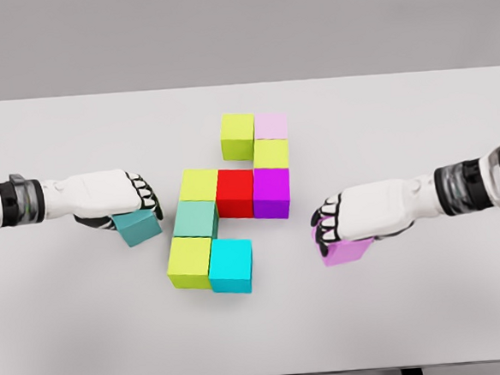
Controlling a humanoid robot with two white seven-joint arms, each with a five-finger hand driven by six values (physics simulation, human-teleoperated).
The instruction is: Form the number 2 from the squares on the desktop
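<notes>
No words, labels or marks to read on anything here.

On a white table (89,336), a bunch of smooth plain cubes with sharp edges, pushed together near the middle. At the top, a lime cube (238,136) touching a pale pink cube (270,125) on its right. Under the pale pink one, a yellow-green cube (271,153). Below that, a row of three, side by side and touching: yellow cube (198,185), red cube (235,193), purple cube (271,192). Under the yellow one, a mint cube (195,219). At the bottom, a green cube (189,262) touching a cyan cube (231,265) on its right. Shape stands taller than wide, long way running from the far side of the table to the near side (a bent, snake-like path).

Left hand (118,197), white with dark finger joints, curled down over a teal cube (139,228), holding it. Cube turned a little crooked, sitting well apart to the left of the mint one.

Right hand (355,219), same white look, fingers curled around a pink cube (347,251), holding it. Cube also a bit crooked, near the purple one but not touching, off to its lower right.

Both arms reaching in low from the sides.
</notes>
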